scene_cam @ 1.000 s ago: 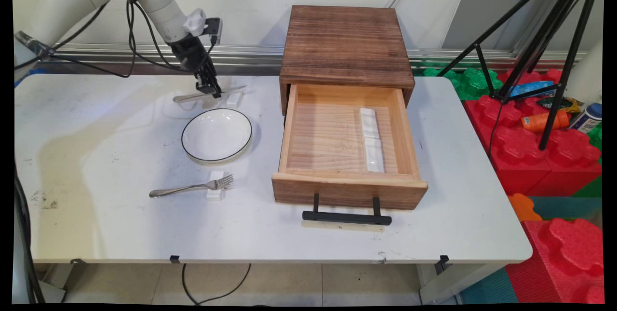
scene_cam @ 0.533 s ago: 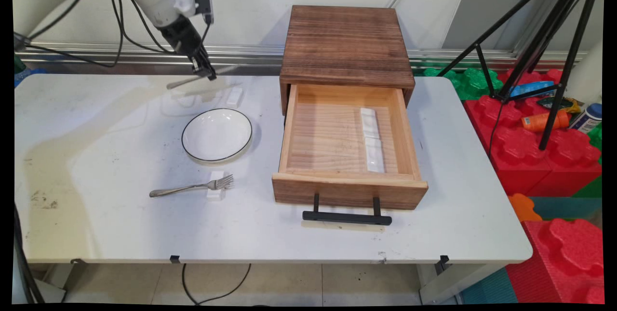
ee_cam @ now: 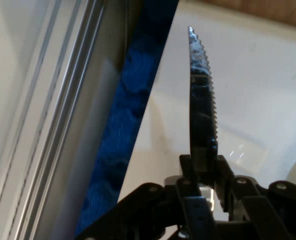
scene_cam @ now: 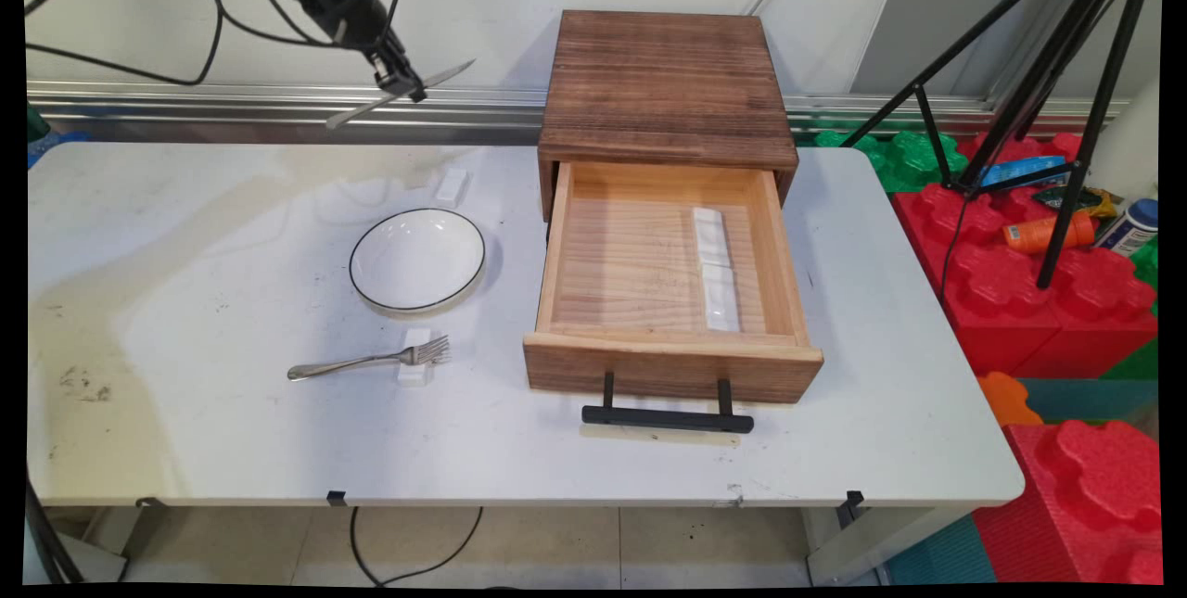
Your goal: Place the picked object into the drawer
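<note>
My gripper (scene_cam: 401, 84) hangs high over the table's far left part, shut on a metal knife (scene_cam: 436, 78) near its middle. The knife is tilted, blade up to the right, handle down to the left. In the hand view the serrated blade (ee_cam: 201, 95) rises straight up from between the fingers (ee_cam: 187, 172). Below on the table lie a small white rest (scene_cam: 452, 184) and a white bowl (scene_cam: 417, 259) with a dark rim. To the right stands a wooden cabinet (scene_cam: 664, 88) with its drawer (scene_cam: 662, 370) pulled out.
A fork (scene_cam: 371, 361) lies with its tines on a second white rest (scene_cam: 414, 357) in front of the bowl. Two white rests (scene_cam: 715, 266) lie inside the drawer. A black tripod (scene_cam: 1066, 79) and red foam blocks (scene_cam: 1057, 301) stand off the table's right side.
The gripper has risen from the table with the knife, lifting it off the white rest behind the bowl and up in front of the wall.
</note>
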{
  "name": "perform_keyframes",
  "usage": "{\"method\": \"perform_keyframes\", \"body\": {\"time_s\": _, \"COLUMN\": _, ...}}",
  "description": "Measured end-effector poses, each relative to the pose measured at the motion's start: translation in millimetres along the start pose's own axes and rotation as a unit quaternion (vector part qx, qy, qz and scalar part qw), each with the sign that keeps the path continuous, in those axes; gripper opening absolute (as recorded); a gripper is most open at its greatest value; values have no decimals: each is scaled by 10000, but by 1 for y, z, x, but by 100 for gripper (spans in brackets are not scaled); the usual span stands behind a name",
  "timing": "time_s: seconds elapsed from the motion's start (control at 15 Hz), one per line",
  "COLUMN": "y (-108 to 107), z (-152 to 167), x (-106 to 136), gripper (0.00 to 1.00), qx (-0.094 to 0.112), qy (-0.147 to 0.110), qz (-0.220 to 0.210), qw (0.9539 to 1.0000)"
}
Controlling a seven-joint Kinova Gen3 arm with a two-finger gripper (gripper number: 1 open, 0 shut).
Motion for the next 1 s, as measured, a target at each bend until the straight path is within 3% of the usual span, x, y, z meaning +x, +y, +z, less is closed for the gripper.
{"method": "perform_keyframes", "body": {"time_s": 0.4, "y": 42, "z": -41, "x": 54, "gripper": 0, "qx": -80, "qy": 432, "qz": 356, "qw": 9984}}
{"method": "perform_keyframes", "body": {"time_s": 1.0, "y": 115, "z": -62, "x": 140, "gripper": 0, "qx": -565, "qy": 1133, "qz": 699, "qw": 9895}}
